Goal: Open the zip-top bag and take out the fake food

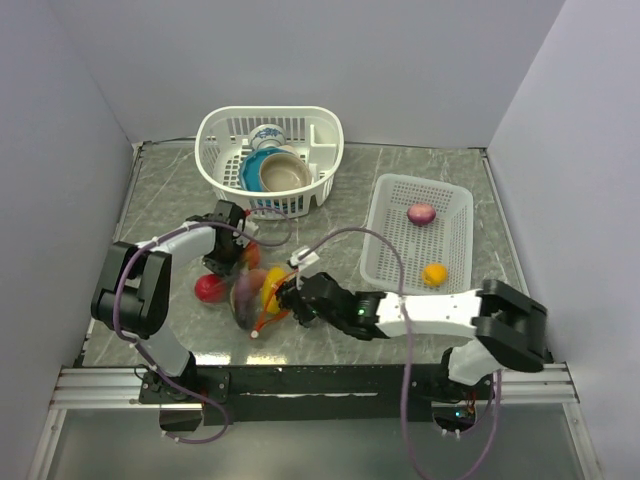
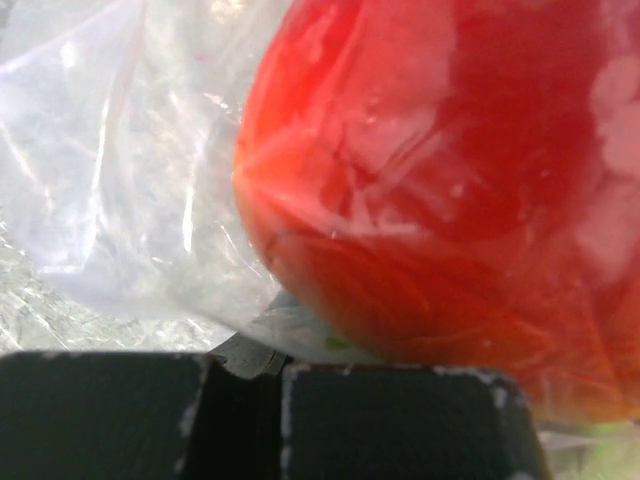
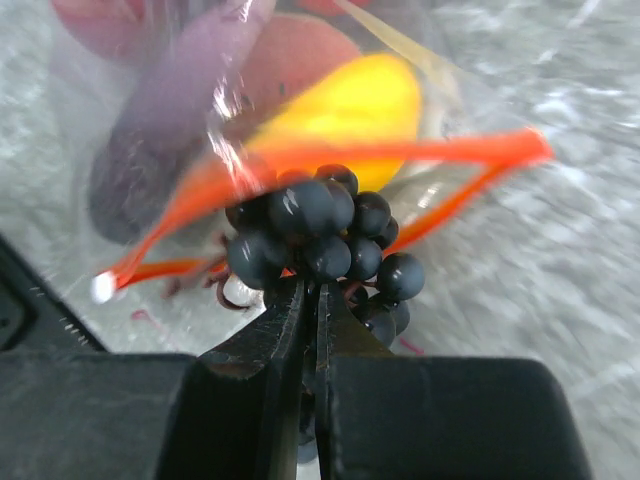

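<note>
Mid-desk: zip-top bag [image 1: 250, 290], mouth open. Onion [image 1: 421, 213] and an orange fruit [image 1: 434, 273] already sit in the white tray [image 1: 395, 250]. Right gripper [image 3: 310, 300] is nearly closed on the grapes [image 3: 320, 235] at the mouth — left gripper [image 2: 245, 365] is pinched shut on the bag's plastic beside the apple [image 2: 440, 180]. Lemon [image 3: 345, 105], eggplant [image 3: 150, 150] and apple are left inside.

Grey table [image 1: 160, 190]: basket [image 1: 216, 150], tray [image 1: 441, 236], zip-top bag [image 1: 250, 292]

Bright, even light; blurred wrist close-ups (glare on the zip-top bag [image 2: 130, 180])
</note>
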You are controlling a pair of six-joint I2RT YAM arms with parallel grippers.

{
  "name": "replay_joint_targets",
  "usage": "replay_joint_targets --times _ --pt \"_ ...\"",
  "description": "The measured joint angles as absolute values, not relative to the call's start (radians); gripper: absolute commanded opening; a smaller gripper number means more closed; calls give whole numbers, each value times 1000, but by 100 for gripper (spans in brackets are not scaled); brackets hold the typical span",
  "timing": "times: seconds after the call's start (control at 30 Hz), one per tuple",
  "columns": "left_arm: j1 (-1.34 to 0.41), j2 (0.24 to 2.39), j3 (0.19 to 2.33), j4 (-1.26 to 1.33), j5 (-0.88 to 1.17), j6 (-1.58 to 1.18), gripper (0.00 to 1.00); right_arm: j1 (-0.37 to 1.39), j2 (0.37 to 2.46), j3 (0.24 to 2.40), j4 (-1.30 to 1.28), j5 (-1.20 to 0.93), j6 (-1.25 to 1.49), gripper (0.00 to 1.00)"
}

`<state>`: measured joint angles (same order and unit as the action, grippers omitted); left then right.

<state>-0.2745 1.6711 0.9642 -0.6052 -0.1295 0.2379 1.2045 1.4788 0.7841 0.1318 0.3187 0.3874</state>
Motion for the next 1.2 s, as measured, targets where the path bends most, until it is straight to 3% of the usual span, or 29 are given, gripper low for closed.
replay_joint_targets --times 0.27,0.5,0.57,0.6,0.7,0.93,1.1,1.2 --pt "-251 1673 969 -599 -127 237 1 1176 1088 673 -25 451 423 0" --pt "-242 1671 1021 -694 -44 212 1 826 883 673 -194 672 487 1" --pt "-250 1661 1058 -739 -9 201 1 702 888 673 -256 715 515 22" --pt "-253 1654 1070 -750 3 197 1 669 893 673 -274 724 523 48" --pt "-267 1625 1094 -768 31 191 1 599 942 685 -332 725 554 100" --pt "-273 1615 1053 -759 35 189 1 613 1023 759 -393 678 550 100" --pt "-273 1633 1006 -731 13 192 1 844 1039 847 -426 730 517 99" --pt "-273 1654 979 -693 -18 197 1 1018 1055 843 -385 714 501 86"
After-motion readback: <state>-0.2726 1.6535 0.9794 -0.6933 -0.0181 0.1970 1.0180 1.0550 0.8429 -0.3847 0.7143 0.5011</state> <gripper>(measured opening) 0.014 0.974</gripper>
